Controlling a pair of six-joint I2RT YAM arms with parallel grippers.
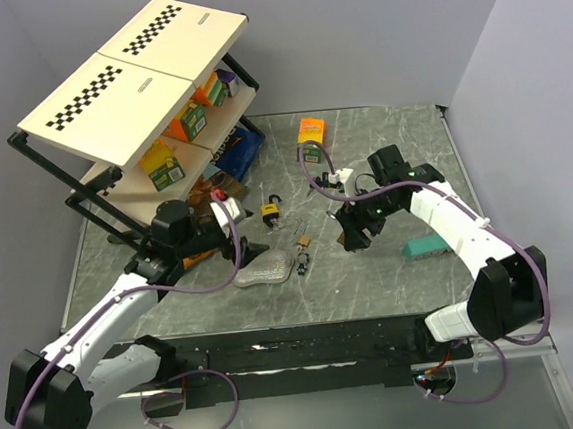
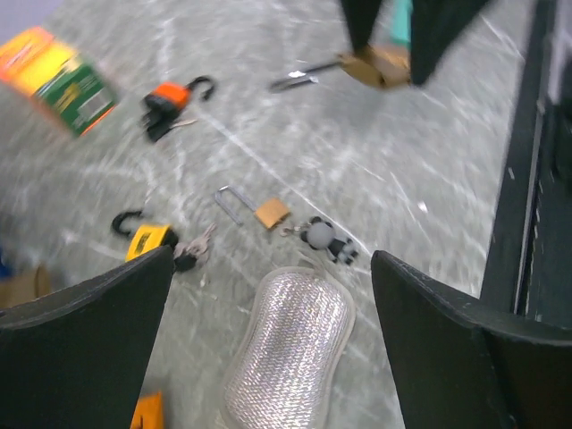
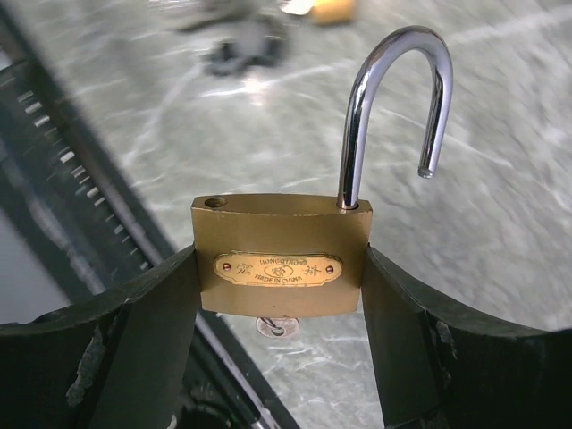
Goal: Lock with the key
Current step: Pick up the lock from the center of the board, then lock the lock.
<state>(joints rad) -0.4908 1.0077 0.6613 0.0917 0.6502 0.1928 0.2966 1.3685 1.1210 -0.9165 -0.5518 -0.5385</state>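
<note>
Now our right gripper [image 3: 279, 299] clamps the padlock [image 3: 279, 255], open shackle [image 3: 393, 98] jutting past its fingers [image 3: 116, 357], with our wide, empty left gripper [image 2: 271, 259] off left.

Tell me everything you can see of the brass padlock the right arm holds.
The brass padlock has a squarish golden body with an oval riveted label and a silver shackle, open: one leg sits in the body, the free end clear of its hole. It stands upright, pinched at both sides by the right gripper's dark fingers, above the grey marbled table. A metal bit, perhaps a key, peeks out underneath.
</note>
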